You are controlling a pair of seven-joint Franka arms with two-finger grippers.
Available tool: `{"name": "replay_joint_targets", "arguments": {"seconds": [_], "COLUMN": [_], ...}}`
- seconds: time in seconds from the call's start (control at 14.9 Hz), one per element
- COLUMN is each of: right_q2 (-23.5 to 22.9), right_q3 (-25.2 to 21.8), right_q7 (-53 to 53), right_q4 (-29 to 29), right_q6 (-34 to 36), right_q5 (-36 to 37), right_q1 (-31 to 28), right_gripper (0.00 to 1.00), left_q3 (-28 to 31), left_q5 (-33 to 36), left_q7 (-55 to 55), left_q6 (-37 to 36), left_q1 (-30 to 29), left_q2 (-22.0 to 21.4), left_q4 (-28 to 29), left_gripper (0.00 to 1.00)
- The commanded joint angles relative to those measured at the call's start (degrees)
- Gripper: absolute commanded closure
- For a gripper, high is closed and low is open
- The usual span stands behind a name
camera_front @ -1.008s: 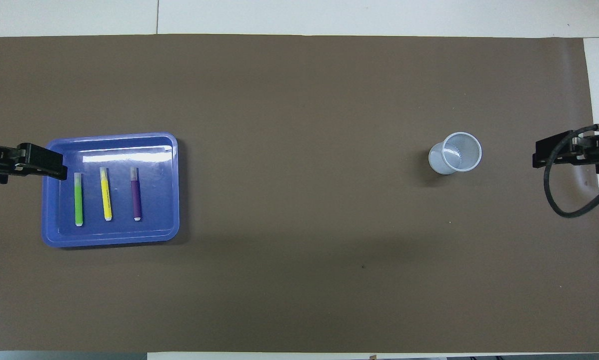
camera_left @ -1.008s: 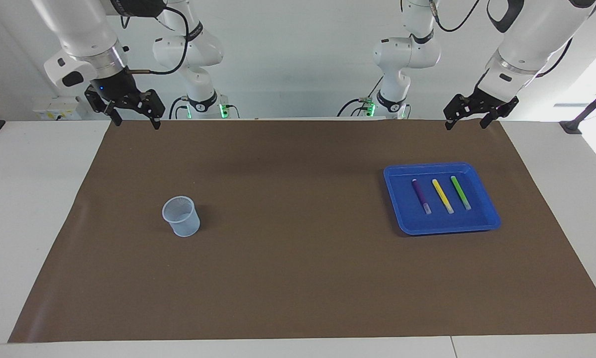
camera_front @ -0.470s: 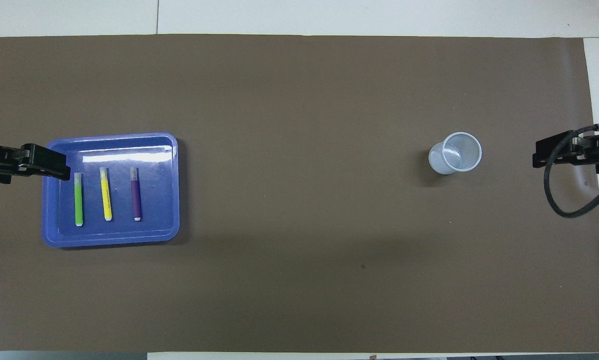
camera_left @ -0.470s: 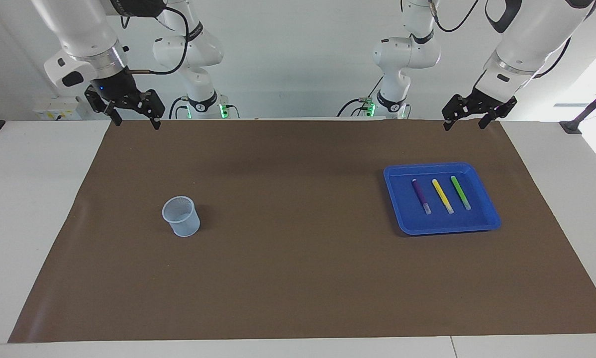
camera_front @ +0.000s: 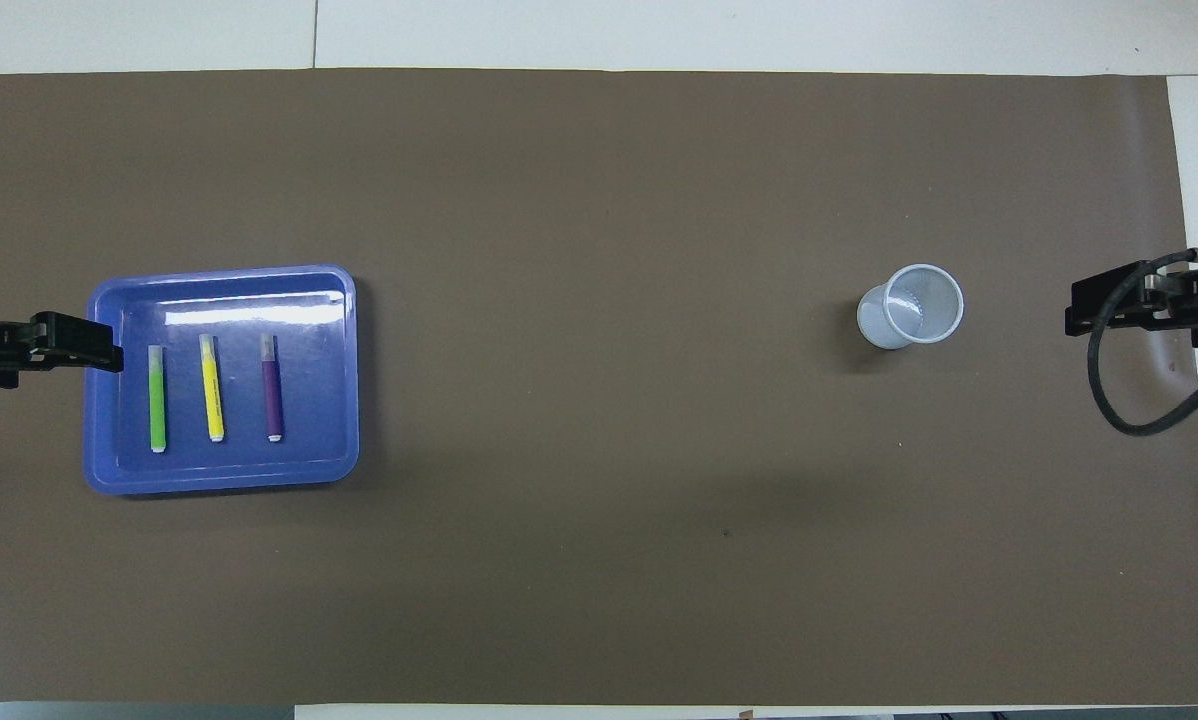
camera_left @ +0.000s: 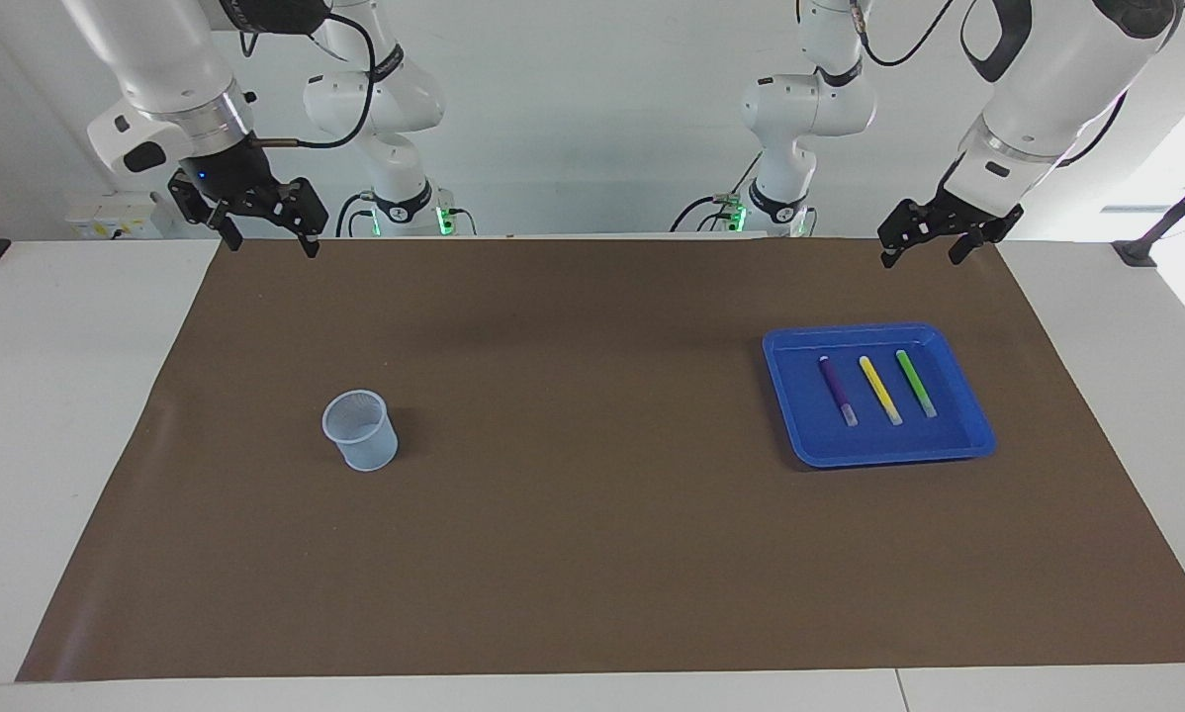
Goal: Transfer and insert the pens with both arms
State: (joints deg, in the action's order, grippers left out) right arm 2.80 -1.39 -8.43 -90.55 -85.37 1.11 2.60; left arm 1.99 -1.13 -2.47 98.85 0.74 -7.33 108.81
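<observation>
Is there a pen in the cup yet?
No, the cup is empty; all three pens lie in the blue tray.

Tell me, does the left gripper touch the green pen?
Apart. The facing view shows the left gripper raised over the mat's edge nearest the robots, well above the green pen lying in the blue tray.

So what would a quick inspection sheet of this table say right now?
Surface: brown mat over a white table.
Job's things: purple pen, yellow pen and green pen side by side in blue tray; clear plastic cup upright toward the right arm's end.
Clutter: nothing seen.
Grippers: left gripper and right gripper open, empty, raised.
Cables: black cable at right gripper.
Surroundings: two smaller arms.
</observation>
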Motion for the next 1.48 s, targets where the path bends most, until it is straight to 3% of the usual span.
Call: {"name": "replay_joint_targets", "arguments": {"seconds": [0.0, 0.13, 0.34, 0.67, 1.41], "right_q2": [1.5, 1.5, 1.5, 1.5, 1.5], "right_q3": [0.2, 0.2, 0.2, 0.2, 0.2], "right_q7": [1.3, 1.3, 1.3, 1.3, 1.3], "right_q4": [-1.8, -1.8, -1.8, -1.8, -1.8], "right_q6": [-0.7, -0.7, -0.7, -0.7, -0.7], "right_q5": [-0.1, -0.1, -0.1, -0.1, -0.1], "right_q1": [-0.7, -0.7, -0.7, -0.7, -0.6], "right_gripper": [0.00, 0.00, 0.00, 0.00, 0.00], "left_q3": [0.2, 0.2, 0.2, 0.2, 0.2], "left_q5": [-0.5, -0.5, -0.5, -0.5, -0.5], "left_q7": [5.4, 7.7, 9.1, 9.8, 11.0], "left_q6": [8.1, 14.1, 21.6, 29.7, 29.7], "left_q1": [-3.9, -5.7, -7.1, -7.2, -7.7], "left_q2": [-1.0, 2.6, 10.5, 17.9, 19.8], "left_q4": [8.6, 11.6, 11.6, 11.6, 11.6], "left_gripper": [0.00, 0.00, 0.00, 0.06, 0.27]}}
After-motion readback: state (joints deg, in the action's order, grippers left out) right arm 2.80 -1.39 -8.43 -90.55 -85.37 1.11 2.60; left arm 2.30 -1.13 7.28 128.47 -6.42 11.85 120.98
